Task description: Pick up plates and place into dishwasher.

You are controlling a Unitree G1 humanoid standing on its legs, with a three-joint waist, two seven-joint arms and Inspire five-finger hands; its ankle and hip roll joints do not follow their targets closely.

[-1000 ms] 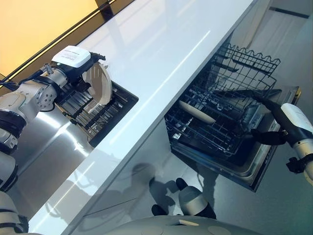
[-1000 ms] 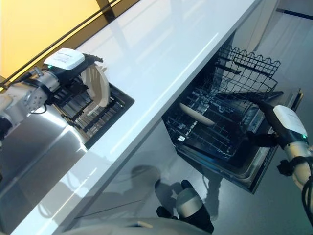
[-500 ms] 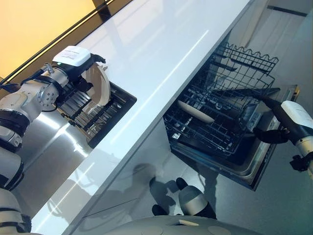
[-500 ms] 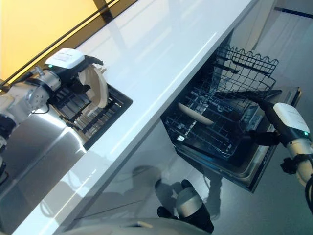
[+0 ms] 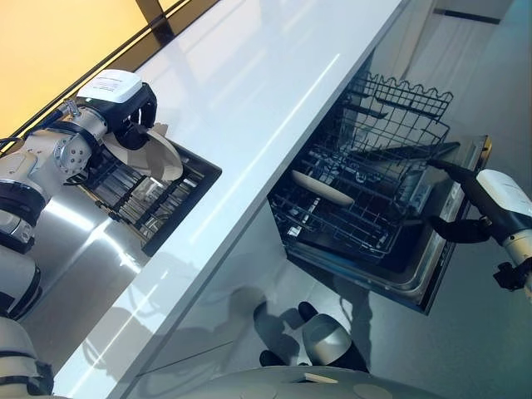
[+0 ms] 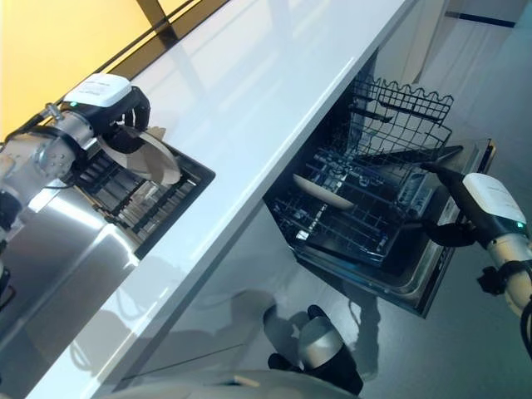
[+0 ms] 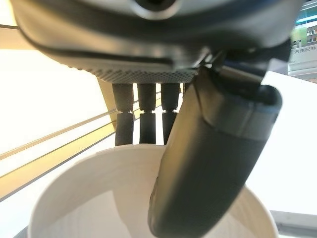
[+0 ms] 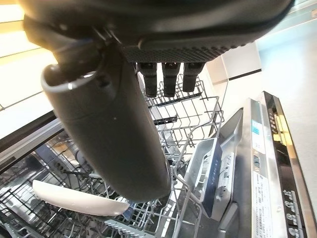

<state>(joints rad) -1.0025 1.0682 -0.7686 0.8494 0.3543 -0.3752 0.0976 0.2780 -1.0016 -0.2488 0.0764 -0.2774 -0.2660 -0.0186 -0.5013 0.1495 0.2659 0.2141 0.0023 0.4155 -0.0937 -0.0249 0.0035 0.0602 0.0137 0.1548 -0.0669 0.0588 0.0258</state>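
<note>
— So, how many plates?
— Two. One plate (image 5: 148,152) is pinched in the left hand (image 5: 126,104), thumb on its face and fingers (image 7: 141,124) behind, tilted above the drying rack (image 5: 137,195) set in the sink (image 5: 75,241). The second plate (image 5: 321,189) lies in the dishwasher's lower rack (image 5: 349,220).
— Anything between them?
— A long white surface (image 5: 258,100); the dishwasher door (image 5: 453,229) hangs open below it.
— And the right hand?
— The right hand (image 5: 465,212) hovers by the door, fingers straight, holding nothing
</note>
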